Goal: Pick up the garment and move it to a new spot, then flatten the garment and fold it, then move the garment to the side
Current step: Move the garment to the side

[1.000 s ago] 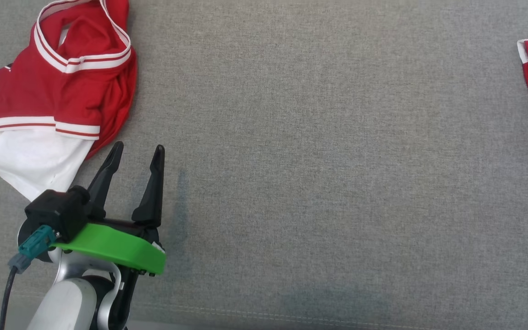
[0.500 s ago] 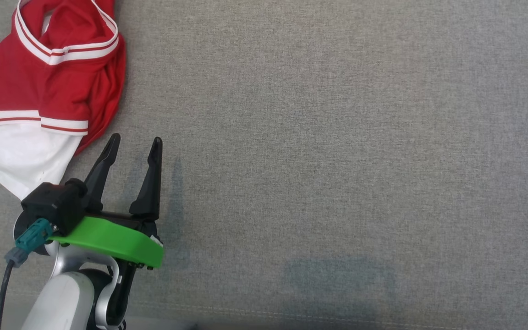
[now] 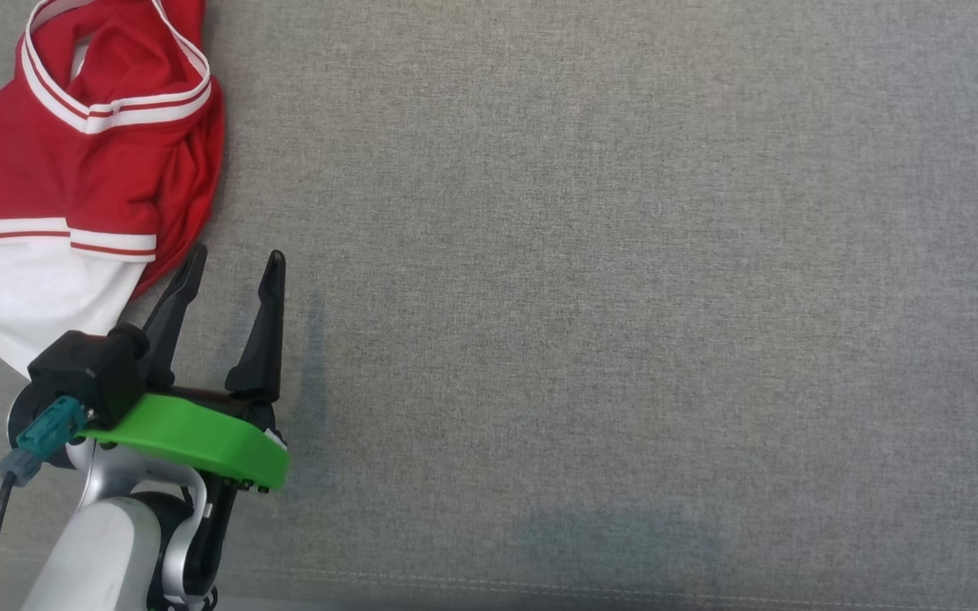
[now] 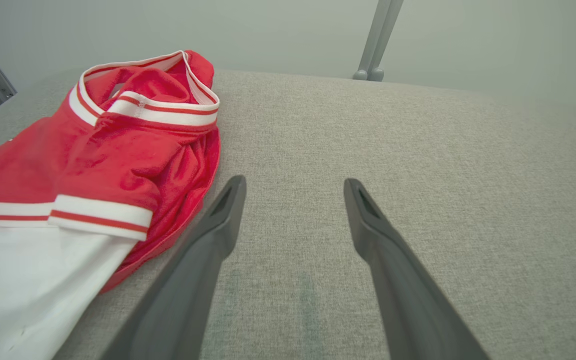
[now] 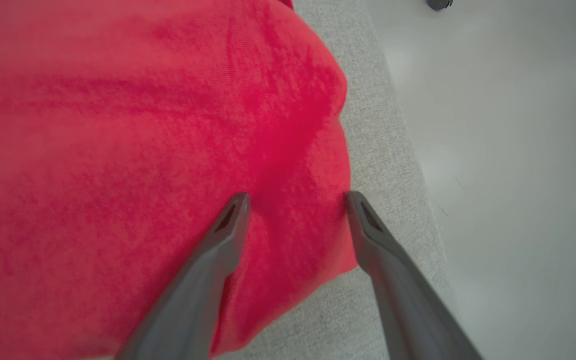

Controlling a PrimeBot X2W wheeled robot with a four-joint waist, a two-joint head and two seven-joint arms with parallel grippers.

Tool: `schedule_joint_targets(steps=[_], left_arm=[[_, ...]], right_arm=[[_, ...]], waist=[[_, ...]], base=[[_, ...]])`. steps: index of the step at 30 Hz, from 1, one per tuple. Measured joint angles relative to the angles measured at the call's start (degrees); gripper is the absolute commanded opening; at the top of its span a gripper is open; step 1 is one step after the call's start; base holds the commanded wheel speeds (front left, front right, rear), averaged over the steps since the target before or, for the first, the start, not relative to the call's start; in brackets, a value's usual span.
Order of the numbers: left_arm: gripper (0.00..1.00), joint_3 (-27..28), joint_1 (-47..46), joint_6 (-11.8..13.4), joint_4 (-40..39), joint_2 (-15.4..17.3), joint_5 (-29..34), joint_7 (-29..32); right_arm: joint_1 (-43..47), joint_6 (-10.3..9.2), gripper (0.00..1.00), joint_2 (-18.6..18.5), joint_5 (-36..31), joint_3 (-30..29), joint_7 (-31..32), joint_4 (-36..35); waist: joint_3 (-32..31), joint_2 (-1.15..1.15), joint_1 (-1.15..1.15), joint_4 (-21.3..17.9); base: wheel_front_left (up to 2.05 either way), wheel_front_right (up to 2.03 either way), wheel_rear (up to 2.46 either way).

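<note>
Camera shifted — garment [image 3: 90,170] now nearer upper left; left gripper [image 3: 237,253] wide, empty — swing left, pinch the red hem.

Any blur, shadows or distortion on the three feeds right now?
Head view: sharp, evenly lit, faint shadow beside the left gripper. Left wrist view: wide-angle bowing along the far edge of the table, garment crisp. Right wrist view: red fabric close and soft.

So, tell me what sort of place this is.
Likely a lab or test bay, not a home: a grey cloth-covered table, a bare metal strut behind it, and a plain pale floor.
</note>
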Motion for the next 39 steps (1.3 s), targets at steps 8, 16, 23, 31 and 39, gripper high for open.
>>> schedule_joint_targets(steps=[8,16,23,31,39], left_arm=[[1.00,1.7,0.0,0.0,0.4,0.8,0.4,-0.1],[1.00,3.9,0.1,0.0,2.7,0.6,0.4,-2.7],[1.00,5.1,2.7,0.0,6.3,0.9,0.4,-4.6],[1.00,4.9,8.0,0.0,9.5,1.5,0.8,-6.7],[1.00,3.5,12.8,0.0,11.3,1.5,0.9,-8.7]], right_arm=[[0.6,-0.01,1.00,3.9,-1.2,-0.6,-5.0,-0.6],[0.2,-0.01,1.00,6.5,-5.6,-1.4,-18.8,-10.1],[4.3,-0.01,1.00,11.7,-7.8,-1.3,-29.8,-16.9],[15.9,-0.01,1.00,20.1,-8.7,1.8,-36.9,-20.8],[25.1,-0.01,1.00,25.9,-11.6,1.9,-37.0,-23.8]], waist=[[-2.2,0.00,0.00,-1.4],[-6.2,0.00,0.00,-3.4],[-10.9,0.00,0.00,-5.8],[-16.8,0.00,0.00,-9.4],[-22.1,0.00,0.00,-13.3]], base=[[0.00,0.00,0.00],[0.00,0.00,0.00],[0.00,0.00,0.00],[0.00,0.00,0.00],[0.00,0.00,0.00]])
